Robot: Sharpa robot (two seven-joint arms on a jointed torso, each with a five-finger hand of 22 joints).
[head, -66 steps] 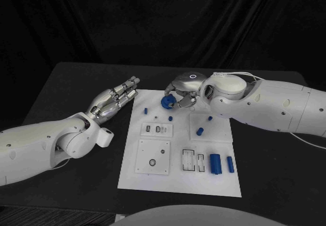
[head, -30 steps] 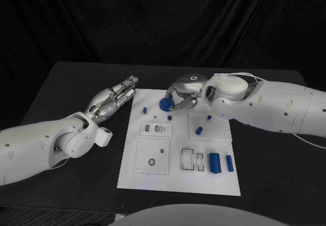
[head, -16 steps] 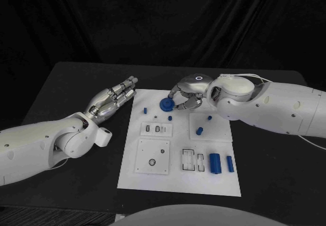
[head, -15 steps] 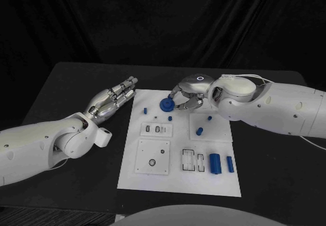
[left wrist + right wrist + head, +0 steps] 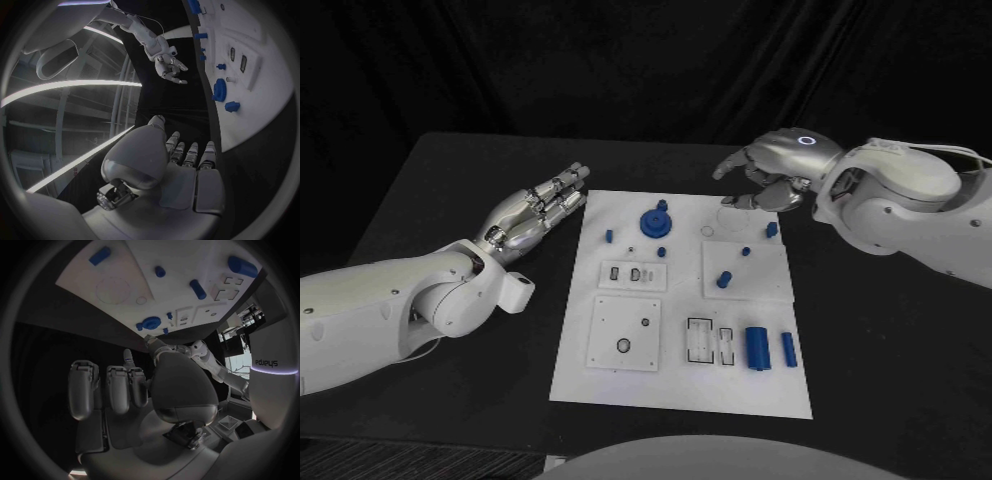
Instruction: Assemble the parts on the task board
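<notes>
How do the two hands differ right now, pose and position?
The left hand lies with fingers stretched out straight beside the task board's left edge; the right hand has its fingers curled and apart, above the board's far right corner. The left hand sits off the board, the right hand partly over it. Both hold nothing, and the blue gear stands on the board between them.

We see a task board (image 5: 678,375) of smooth, flat white plastic. The small blue parts (image 5: 757,347) look like shiny plastic. Both hands, left hand (image 5: 538,212) and right hand (image 5: 769,170), are shiny silver metal. The table (image 5: 444,200) is dull black.
</notes>
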